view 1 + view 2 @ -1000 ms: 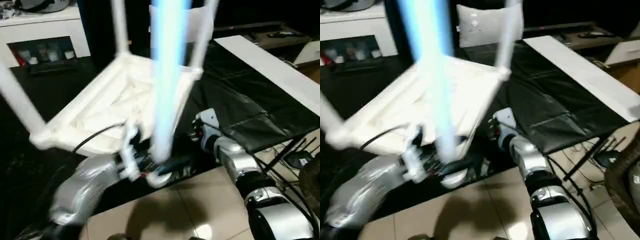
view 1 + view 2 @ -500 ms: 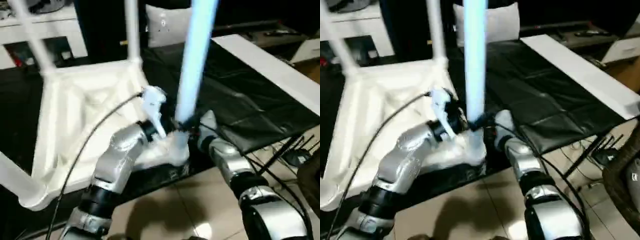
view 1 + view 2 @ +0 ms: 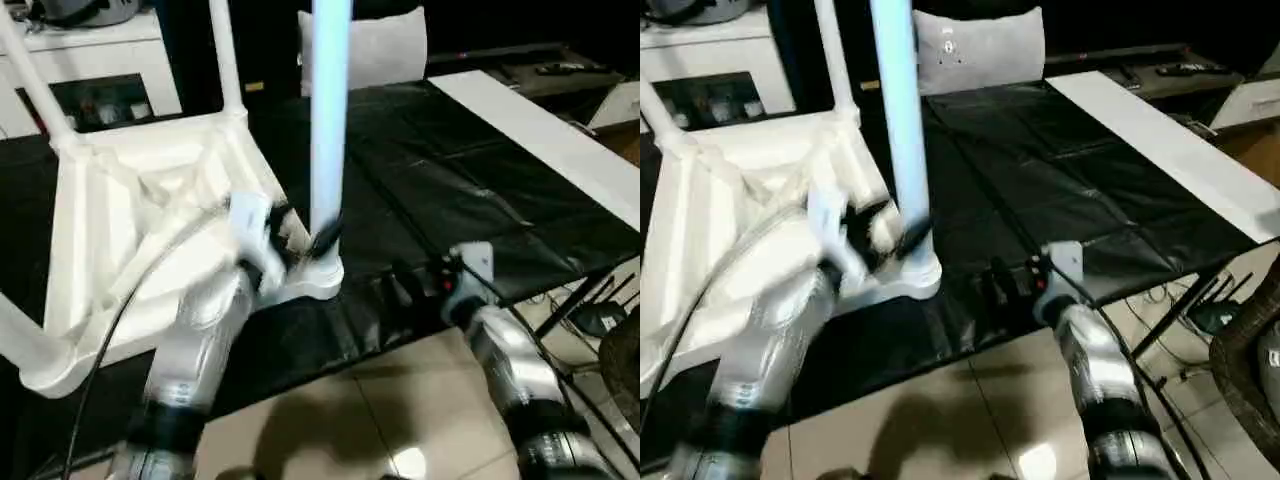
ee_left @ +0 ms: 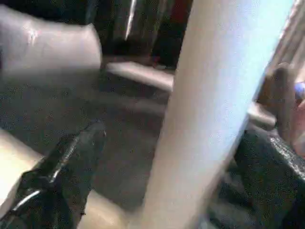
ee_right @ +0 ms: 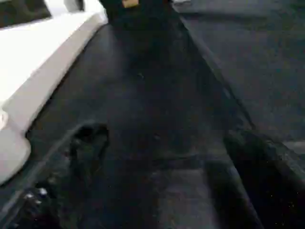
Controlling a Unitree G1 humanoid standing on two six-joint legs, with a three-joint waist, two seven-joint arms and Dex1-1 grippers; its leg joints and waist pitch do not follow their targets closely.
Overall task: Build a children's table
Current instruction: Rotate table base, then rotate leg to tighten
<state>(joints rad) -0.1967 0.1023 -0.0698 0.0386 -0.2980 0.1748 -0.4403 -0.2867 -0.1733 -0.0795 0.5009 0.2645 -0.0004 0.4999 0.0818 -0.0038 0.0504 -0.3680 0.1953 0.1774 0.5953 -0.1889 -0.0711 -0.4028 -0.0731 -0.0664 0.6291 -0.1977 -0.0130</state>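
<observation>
The children's table (image 3: 130, 230) lies upside down on the black-covered bench, ribbed underside up, with white legs rising from its corners. The nearest leg (image 3: 328, 120) stands upright in its corner socket (image 3: 322, 272). My left gripper (image 3: 303, 230) is open around the base of this leg. In the left wrist view the leg (image 4: 214, 114) stands between the two black fingers (image 4: 66, 167), with a gap on one side. My right gripper (image 3: 412, 287) hovers open over the black cover to the right of the socket, nothing between its fingers (image 5: 88, 143).
A white cabinet (image 3: 90, 50) stands at the back left and a pale cushion (image 3: 375, 45) at the back. A long white board (image 3: 540, 130) lies along the bench's right side. Tiled floor (image 3: 380, 420) and cables (image 3: 600, 300) lie below the near edge.
The table has been turned on the bench, still lying flat. My right gripper has drawn back to the right, away from the leg's base. The left gripper stays at the leg.
</observation>
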